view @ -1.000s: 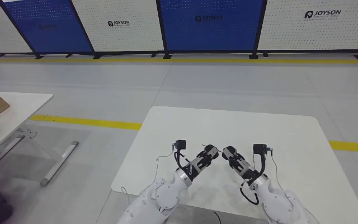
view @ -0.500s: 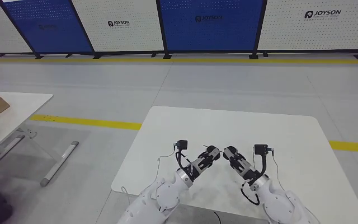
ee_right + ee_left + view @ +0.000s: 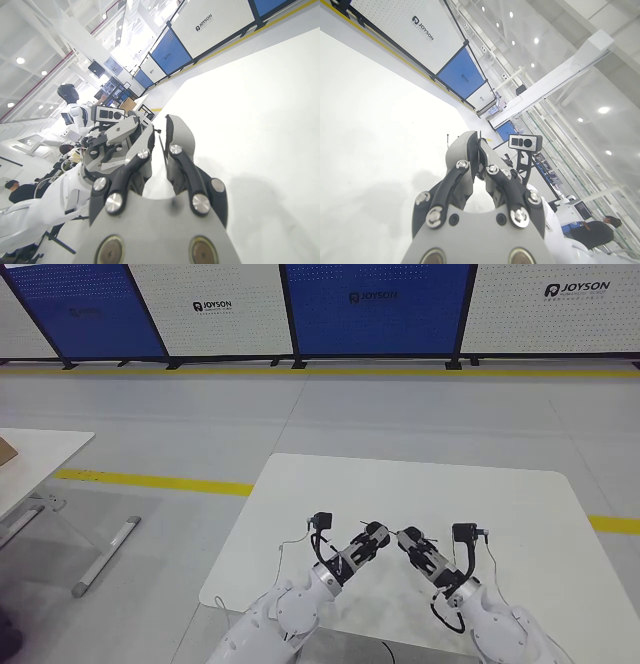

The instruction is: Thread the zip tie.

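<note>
Now L fingers [image 3: 460, 152] clamp 1 zip tie [image 3: 161, 141]; R fingers [image 3: 180, 135] slightly apart.

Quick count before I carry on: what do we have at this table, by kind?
Grippers: 2 (left gripper, right gripper)
Zip tie: 1
Table: 1
Total: 4
</note>
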`<state>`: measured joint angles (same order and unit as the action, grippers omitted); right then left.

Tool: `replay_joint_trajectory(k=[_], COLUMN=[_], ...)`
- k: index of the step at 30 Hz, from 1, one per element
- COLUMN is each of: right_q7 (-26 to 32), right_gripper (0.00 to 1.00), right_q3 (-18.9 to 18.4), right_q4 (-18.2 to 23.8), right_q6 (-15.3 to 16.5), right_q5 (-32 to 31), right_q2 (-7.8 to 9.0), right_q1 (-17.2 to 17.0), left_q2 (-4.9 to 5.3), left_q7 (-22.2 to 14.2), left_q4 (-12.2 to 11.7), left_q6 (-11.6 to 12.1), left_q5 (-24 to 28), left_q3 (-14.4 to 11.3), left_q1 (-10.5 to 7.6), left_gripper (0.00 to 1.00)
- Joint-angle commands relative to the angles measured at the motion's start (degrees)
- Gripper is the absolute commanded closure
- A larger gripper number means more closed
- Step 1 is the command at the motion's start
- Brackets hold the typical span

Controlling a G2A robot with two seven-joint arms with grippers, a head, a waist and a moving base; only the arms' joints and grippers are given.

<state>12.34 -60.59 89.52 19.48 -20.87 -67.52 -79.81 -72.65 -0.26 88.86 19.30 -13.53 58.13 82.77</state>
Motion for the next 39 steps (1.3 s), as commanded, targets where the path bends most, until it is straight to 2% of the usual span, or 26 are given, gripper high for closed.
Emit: replay_joint_trajectory(k=[1, 9, 17, 21, 24, 25, 39], right_q7=[-0.2, -1.2, -2.2, -3.1, -3.5, -3.6, -2.2], right_gripper=[0.83, 0.85, 0.78, 0.93, 0.95, 1.0, 1.0], right_q3=[0.1, 0.3, 0.3, 0.3, 0.3, 0.3, 1.8], right_q4=[0.2, 0.6, 0.9, 1.2, 1.3, 1.3, 0.8], right_q6=[0.0, 0.0, 0.0, 0.0, 0.0, 0.0, 0.0], right_q5=[-0.1, 0.2, 0.5, 0.5, 0.7, 0.9, 0.4], right_q2=[0.13, 0.71, 1.26, 1.49, 1.65, 1.71, 2.01], right_q1=[-0.1, -0.6, -1.2, -1.6, -1.7, -1.7, -0.5], left_q2=[-0.03, -0.09, -0.24, -0.28, -0.3, -0.3, -0.1], left_q7=[0.1, 0.9, 1.9, 2.2, 2.4, 2.4, 1.8], left_q4=[-0.1, -0.6, -1.1, -1.1, -1.1, -1.1, -0.1], left_q6=[0.0, -0.4, -0.9, -1.0, -0.9, -0.8, 0.2], left_q5=[0.0, -0.3, -1.1, -1.4, -1.7, -1.8, -2.7], left_q3=[-0.1, 0.0, -0.4, -0.5, -0.5, -0.6, -0.7], left_q1=[-0.05, -0.31, -0.68, -0.73, -0.68, -0.64, 0.06], left_gripper=[1.0, 1.0, 1.0, 1.0, 1.0, 1.0, 1.0])
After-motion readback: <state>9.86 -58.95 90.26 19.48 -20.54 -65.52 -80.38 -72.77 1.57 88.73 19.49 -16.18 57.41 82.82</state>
